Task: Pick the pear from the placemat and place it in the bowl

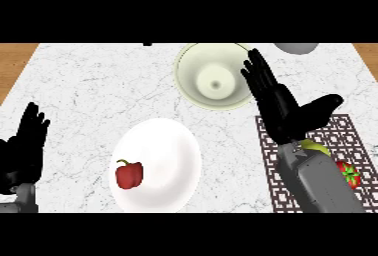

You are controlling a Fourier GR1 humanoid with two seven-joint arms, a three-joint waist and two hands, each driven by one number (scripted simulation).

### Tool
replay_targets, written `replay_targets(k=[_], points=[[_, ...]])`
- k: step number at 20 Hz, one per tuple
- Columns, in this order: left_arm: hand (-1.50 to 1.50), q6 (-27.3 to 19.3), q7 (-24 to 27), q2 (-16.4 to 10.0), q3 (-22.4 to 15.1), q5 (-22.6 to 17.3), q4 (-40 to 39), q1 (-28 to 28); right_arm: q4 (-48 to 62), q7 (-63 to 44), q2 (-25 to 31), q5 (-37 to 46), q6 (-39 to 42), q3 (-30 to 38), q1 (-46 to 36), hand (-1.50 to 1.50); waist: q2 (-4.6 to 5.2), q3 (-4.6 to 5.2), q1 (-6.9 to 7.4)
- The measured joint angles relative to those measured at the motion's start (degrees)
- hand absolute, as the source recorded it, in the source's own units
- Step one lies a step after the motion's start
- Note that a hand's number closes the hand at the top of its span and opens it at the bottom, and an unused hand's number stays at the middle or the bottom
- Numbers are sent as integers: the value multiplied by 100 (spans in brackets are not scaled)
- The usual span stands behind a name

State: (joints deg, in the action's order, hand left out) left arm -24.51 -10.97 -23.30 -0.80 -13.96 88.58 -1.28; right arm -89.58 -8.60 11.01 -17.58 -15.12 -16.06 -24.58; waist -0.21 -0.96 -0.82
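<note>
right hand [284,112]: open, fingers straight, holds nothing, between bowl and placemat
left hand [26,145]: open, resting at counter's left edge
pear [315,147]: on placemat [347,125], near right edge, mostly hidden under right wrist
bowl [184,70]: far edge of counter [88,85], middle
plate [166,150]: near edge, carries red pepper [129,174]

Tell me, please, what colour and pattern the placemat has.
The placemat is a dark brown geometric lattice, seen best in the head view.
</note>
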Motion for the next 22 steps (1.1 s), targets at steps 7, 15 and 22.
replay_targets(k=[7,15,22], points=[[0,418,400,217,-646,234,277,-346,482,-1030,1102,-200,1169,-234,560,150,35,115,-59],[0,692,637,612,-1209,365,283,-500,240,-460,1535,215,13,703,1789,-150,2,99,-157],[0,925,768,823,-1245,497,-37,-764,-325,-902,2260,408,58,1394,1906,-150,13,100,2]])
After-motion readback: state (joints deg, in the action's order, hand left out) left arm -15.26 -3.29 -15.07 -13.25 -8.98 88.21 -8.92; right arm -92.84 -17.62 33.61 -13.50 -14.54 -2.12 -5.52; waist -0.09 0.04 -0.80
